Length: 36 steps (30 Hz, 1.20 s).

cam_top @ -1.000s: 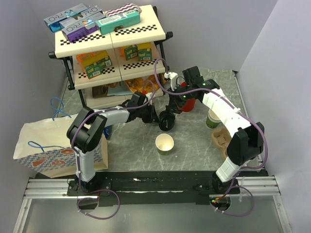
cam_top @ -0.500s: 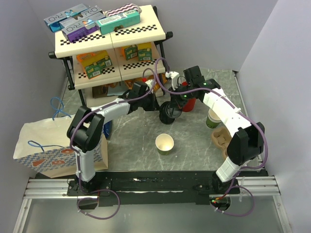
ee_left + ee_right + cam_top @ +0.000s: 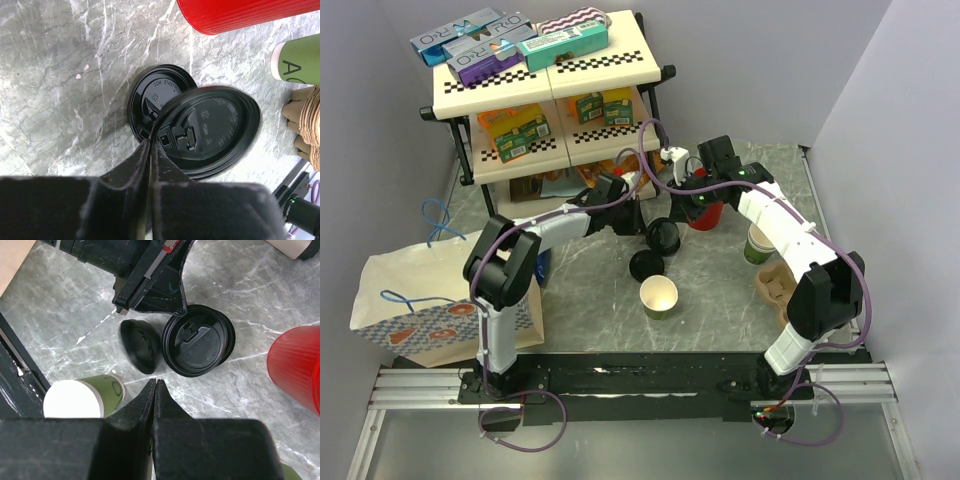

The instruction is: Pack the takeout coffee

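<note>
1. Green paper cup stands open and upright on the surface, well apart from the red cup.
2. Black lid is tilted, not held by either hand. It should be levelled over the cup's mouth before it is pressed down evenly.
3. Spare lid lies loose beneath it and is best left alone.
4. Left fingers are pressed together on nothing. Right fingers are pressed together on nothing.
</note>
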Motion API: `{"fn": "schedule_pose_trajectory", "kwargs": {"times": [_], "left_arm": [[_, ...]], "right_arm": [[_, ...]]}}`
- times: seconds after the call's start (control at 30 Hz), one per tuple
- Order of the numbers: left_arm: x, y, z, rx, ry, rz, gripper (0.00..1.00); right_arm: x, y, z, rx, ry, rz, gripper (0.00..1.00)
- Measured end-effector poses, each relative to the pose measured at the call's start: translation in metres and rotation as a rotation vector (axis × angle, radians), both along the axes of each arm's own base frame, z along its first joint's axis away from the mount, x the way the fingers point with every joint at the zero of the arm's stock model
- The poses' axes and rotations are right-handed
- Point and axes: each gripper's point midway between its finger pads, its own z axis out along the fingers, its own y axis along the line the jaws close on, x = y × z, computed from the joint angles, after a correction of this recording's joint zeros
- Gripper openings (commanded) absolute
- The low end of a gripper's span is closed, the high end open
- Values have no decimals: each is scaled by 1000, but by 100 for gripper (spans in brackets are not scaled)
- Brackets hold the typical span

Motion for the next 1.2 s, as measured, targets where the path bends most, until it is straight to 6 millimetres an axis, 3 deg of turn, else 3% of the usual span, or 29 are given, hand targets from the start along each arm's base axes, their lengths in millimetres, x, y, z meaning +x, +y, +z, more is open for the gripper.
{"fn": "schedule_pose_trajectory", "kwargs": {"times": [0.23, 0.33, 0.57, 0.73, 0.83, 0.9, 1.07, 1.2], "left_arm": [[-1, 0, -2, 5, 0, -10, 45], [-1, 0, -2, 3, 2, -10, 53], [0, 3, 4, 14, -25, -9, 58], [-10, 19, 36, 40, -123, -39, 57], [-25, 35, 50, 73, -178, -75, 55], [-35, 44, 51, 105, -199, -112, 55], [-77, 63, 29, 153, -222, -287, 57], [-117, 70, 23, 139, -288, -523, 60]], "right_arm": [[2, -2, 0, -2, -3, -3, 0], [2, -3, 0, -2, -3, -5, 0], [3, -4, -1, -4, -3, -4, 0], [1, -5, -3, -15, -4, 9, 0], [-1, -8, -5, -34, -5, 23, 2], [-2, -11, -5, -47, -9, 26, 14], [-6, -18, 1, -73, -33, 22, 34], [-10, -23, 16, -75, -80, 16, 36]]}}
